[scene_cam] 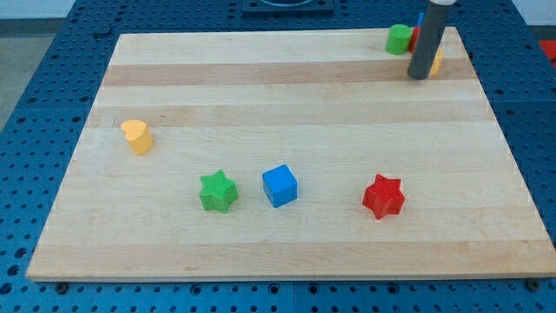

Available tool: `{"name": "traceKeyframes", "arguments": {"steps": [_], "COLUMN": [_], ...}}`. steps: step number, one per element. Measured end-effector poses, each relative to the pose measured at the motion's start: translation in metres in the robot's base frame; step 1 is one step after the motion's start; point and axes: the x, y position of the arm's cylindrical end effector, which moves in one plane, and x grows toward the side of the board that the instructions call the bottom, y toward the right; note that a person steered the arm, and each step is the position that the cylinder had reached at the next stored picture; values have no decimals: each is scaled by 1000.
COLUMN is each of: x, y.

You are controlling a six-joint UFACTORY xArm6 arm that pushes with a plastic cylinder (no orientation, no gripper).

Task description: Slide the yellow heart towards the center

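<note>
The yellow heart (136,136) lies near the board's left edge, about halfway up the view. My tip (420,76) rests on the board at the top right, far from the heart. It stands right beside a green block (399,39) and in front of a yellow block (436,63). A red block (415,38) and a sliver of a blue block (420,19) are partly hidden behind the rod.
A green star (217,190), a blue cube (280,185) and a red star (383,196) lie in a row across the lower middle of the wooden board (287,104). A blue pegboard table (35,104) surrounds the board.
</note>
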Motion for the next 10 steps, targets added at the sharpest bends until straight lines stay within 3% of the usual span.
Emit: {"name": "traceKeyframes", "arguments": {"steps": [3, 4, 5, 8, 9, 10], "x": [-18, -4, 17, 147, 171, 166], "y": [24, 5, -79, -341, -416, -450]}}
